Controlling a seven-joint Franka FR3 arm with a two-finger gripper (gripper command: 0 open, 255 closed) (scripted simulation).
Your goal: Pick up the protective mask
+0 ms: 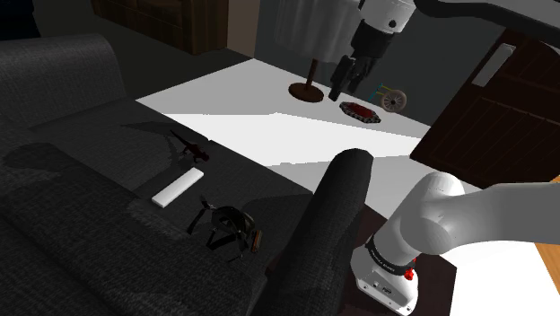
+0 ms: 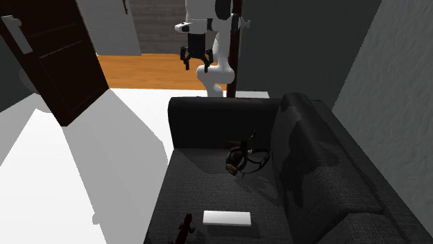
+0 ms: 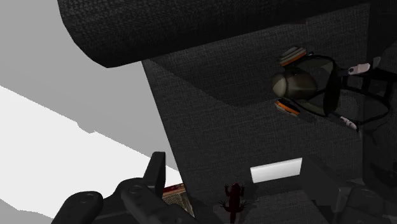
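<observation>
The white arm (image 1: 476, 211) is stretched up and toward the shoulder view's left. The black gripper (image 2: 191, 64) is carried high at its end and pointed downward, with both fingers spread apart.

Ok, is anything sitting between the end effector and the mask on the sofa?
Nothing visible blocks it. The end effector hangs high above the sofa, and the wrist view shows the mask lying uncovered on the seat. The white flat block and small red figure lie farther along the seat.

Dark strapped mask (image 2: 237, 158) on sofa seat (image 2: 208, 187)
</observation>
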